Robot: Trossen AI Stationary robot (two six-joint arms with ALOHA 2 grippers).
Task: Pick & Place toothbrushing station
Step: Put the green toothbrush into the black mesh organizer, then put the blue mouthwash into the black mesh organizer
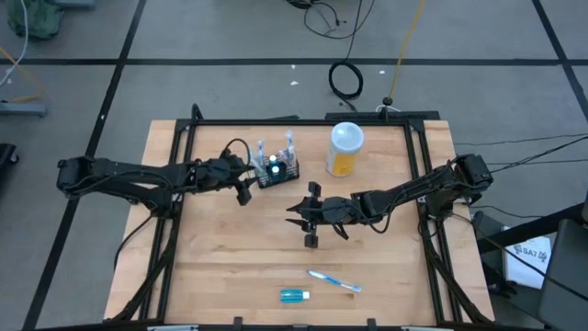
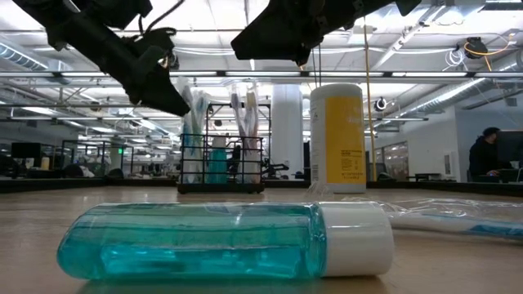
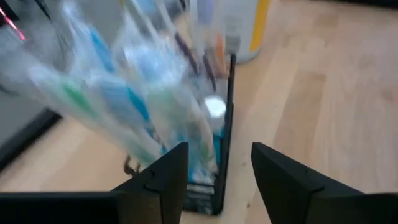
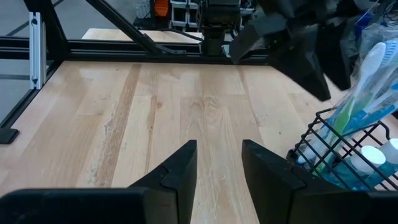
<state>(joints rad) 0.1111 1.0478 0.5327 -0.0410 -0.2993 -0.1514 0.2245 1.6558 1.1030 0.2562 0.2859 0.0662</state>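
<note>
Your toothbrushing station [image 1: 277,171] stands near the desk's [image 1: 230,267] far edge. Left tool [image 1: 244,185], spread, sits just beside it. Right tool [image 1: 307,219], spread, hovers mid-desk over bare wood.

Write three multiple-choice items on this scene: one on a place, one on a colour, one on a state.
1. Where does the toothbrushing station stand?
A. beside the left gripper
B. at the table's front edge
C. on the floor

2. What colour is the liquid in the small lying bottle?
A. orange
B. teal
C. red

3. How is the right gripper?
A. shut on the toothbrush
B. shut on the rack
C. open, holding nothing

Key: 1 A, the high view shows them adjacent; 2 B, the low view shows it; 3 C, bare wood shows between its fingers.
</note>
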